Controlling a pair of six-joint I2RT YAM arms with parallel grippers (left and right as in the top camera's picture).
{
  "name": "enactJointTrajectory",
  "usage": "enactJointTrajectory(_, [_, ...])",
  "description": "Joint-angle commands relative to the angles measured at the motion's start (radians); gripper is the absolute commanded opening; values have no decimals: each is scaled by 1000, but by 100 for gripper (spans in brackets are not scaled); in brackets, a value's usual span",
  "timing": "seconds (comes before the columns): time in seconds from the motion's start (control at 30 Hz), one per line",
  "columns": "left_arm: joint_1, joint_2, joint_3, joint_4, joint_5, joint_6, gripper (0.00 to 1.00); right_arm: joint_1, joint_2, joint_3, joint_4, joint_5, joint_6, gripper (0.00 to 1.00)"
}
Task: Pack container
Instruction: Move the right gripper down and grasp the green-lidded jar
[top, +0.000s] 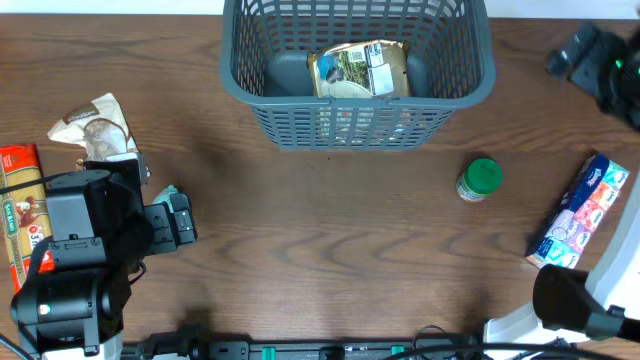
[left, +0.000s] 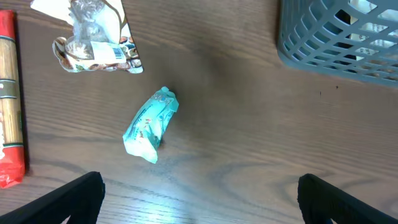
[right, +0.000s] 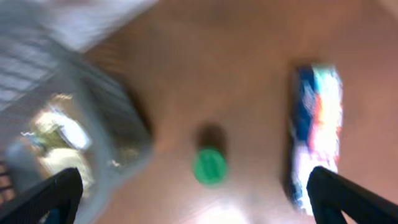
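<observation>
You have the large dark grey plastic basket with slotted lattice sides (top: 350, 128) at the far middle of the brown wooden table (top: 330, 230), and one gold foil pouch with a printed label (top: 358, 70) lies flat on its solid bottom. Your left gripper (left: 199, 199) hangs over the near left part of the table with its two black fingers spread wide and nothing between them; below it, slightly to the left, a small crumpled teal plastic packet (left: 151, 126) lies on the wood, apart from both fingers. Beyond that packet sits a clear bag with brown and white print (left: 93, 37), and a long red packet of spaghetti (left: 11, 99) lies along the left edge. A corner of the basket shows at the upper right of the left wrist view, well apart from the teal packet. Your right gripper (right: 199, 199) is likewise released, fingers far apart and empty; its view is blurred, but you can make out a small jar with a round green lid (right: 209, 166) standing on the table between the basket on the left and a long blue, white and pink pack of tissues (right: 314, 130) on the right
</observation>
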Motion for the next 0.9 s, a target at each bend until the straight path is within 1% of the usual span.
enactJointTrajectory(0.0, [5, -2, 26, -2, 6, 14, 98, -27, 11, -56, -19, -41, 51, 99])
enactJointTrajectory(0.1, [5, -2, 26, -2, 6, 14, 98, -7, -29, -177, -18, -94, 42, 99])
enactJointTrajectory(0.2, [5, -2, 26, -3, 6, 14, 98, 29, -90, -365, -14, -72, 85, 99])
enactJointTrajectory(0.27, [5, -2, 26, -2, 6, 14, 98, 47, -114, -468, 19, -44, 102, 99])
enactJointTrajectory(0.37, [5, -2, 26, -2, 6, 14, 98, 55, -134, -640, 132, -38, 104, 99])
enactJointTrajectory(0.47, [5, -2, 26, -3, 6, 14, 98, 54, -132, -751, 225, -39, 107, 99])
enactJointTrajectory(0.87, [5, -2, 26, -3, 6, 14, 98, 55, -128, -1130, 681, -33, 98, 99])
